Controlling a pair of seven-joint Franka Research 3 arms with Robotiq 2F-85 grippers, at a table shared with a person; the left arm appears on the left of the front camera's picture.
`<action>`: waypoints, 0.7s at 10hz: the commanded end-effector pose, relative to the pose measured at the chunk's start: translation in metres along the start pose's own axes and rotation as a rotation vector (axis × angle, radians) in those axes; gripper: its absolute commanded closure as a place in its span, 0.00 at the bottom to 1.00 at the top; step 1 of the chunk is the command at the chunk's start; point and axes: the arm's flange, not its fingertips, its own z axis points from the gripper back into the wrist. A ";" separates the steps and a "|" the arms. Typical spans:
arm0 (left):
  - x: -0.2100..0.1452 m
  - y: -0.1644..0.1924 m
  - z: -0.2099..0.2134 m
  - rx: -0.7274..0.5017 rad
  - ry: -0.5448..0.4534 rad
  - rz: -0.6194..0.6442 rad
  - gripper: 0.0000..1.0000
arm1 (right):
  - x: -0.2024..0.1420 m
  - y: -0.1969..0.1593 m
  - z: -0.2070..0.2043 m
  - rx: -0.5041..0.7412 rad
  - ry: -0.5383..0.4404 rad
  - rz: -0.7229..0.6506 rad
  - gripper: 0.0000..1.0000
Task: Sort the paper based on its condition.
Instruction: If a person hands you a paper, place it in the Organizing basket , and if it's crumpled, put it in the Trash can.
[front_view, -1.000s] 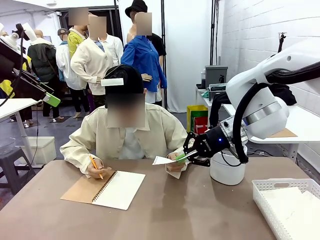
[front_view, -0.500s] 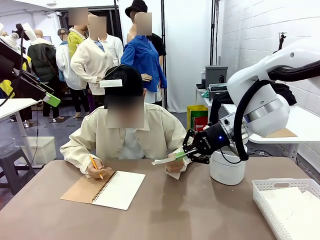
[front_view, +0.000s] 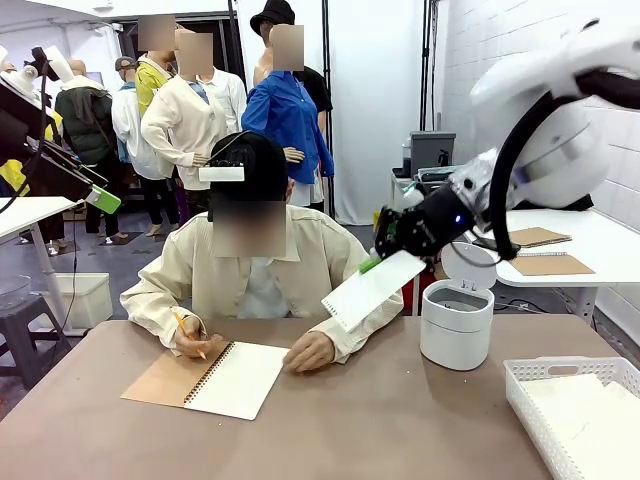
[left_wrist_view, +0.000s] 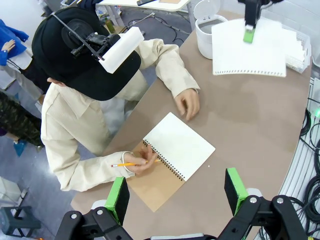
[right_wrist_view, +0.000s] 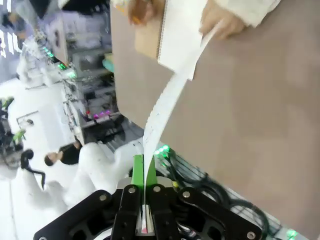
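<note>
Right gripper (front_view: 371, 265) fingers clamp one edge of the thin white paper sheet (front_view: 375, 290), aloft right of centre over the brown surface (front_view: 400, 420) — such a floppy edge-hold could slip or tear; left gripper (left_wrist_view: 176, 187) fingers spread, empty.

White brick wall (front_view: 470, 40), grey floor (front_view: 130, 265), white side table (front_view: 612, 242).

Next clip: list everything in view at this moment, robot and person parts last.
paper sheet: one, white, in the right gripper
stacked paper: count unclear, white, in the basket
notebook: one, brown cover, open before the person
pencil: one, orange, in the writing hand
bin: one, white, lid up, far right
basket: one, white, near right corner
table: one, brown
person's hands: two, other hand flat beside notebook
right gripper: shut on the paper sheet
left gripper: open, above the table
</note>
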 end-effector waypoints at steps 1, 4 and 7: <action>0.000 0.001 0.001 -0.002 -0.003 0.001 0.00 | -0.010 0.021 0.029 -0.076 0.040 0.173 1.00; 0.000 0.001 0.001 -0.002 -0.003 0.001 0.00 | -0.035 0.072 0.084 -0.362 0.085 0.424 1.00; 0.000 0.001 0.001 -0.002 -0.003 0.001 0.00 | -0.047 0.097 0.130 -0.626 0.064 0.605 1.00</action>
